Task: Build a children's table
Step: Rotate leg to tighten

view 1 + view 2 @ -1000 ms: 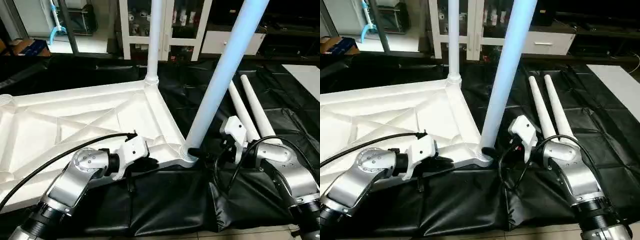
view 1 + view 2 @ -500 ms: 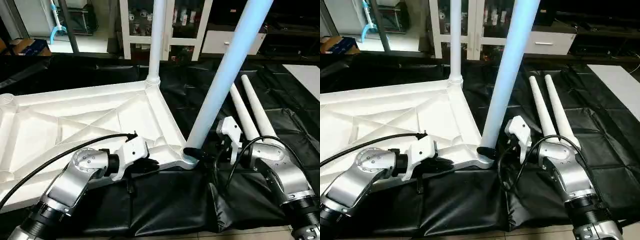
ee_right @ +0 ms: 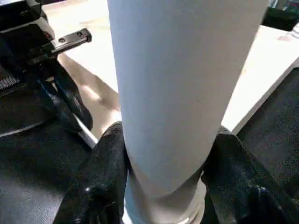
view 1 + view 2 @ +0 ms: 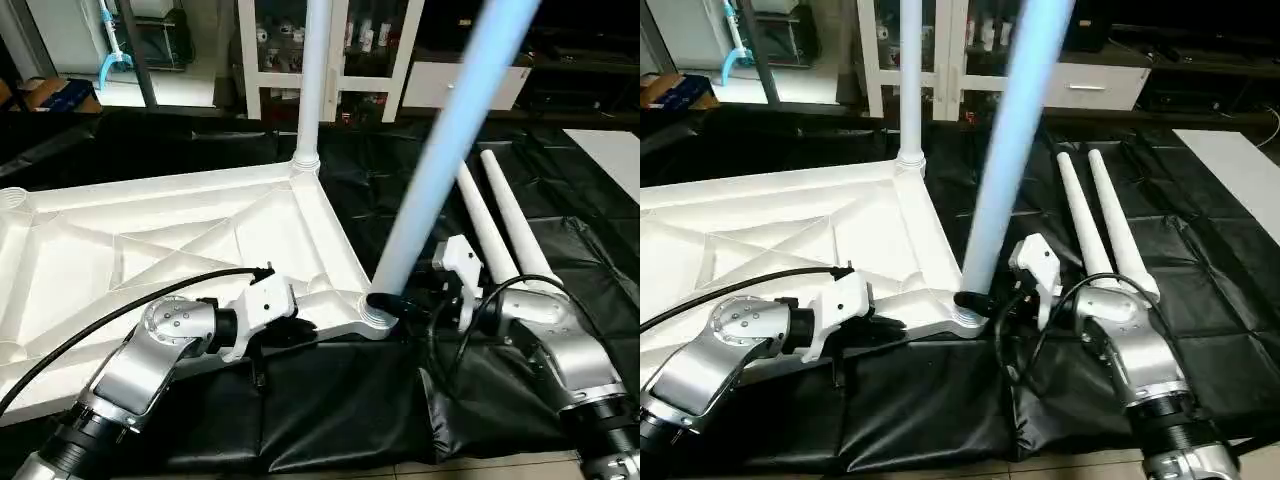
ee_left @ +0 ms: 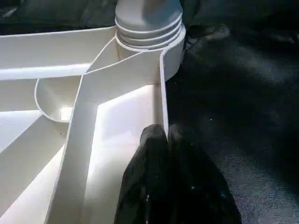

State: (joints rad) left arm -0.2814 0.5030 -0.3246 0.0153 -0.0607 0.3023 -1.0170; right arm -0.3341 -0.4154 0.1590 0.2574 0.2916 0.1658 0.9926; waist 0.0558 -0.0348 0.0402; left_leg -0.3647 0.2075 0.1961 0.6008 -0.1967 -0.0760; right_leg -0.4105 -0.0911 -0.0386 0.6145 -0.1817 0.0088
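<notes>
The white table top (image 4: 180, 240) lies upside down on a black sheet (image 4: 330, 400). The left hand (image 5: 166, 140) is clenched on the top's near rim. The right hand (image 3: 163, 186) grasps the tilted leg (image 4: 440, 150) just above the near corner socket (image 4: 378, 315). A second leg (image 4: 315, 80) stands upright in the far corner socket. 2 more legs (image 4: 505, 215) lie side by side on the sheet near the right arm.
</notes>
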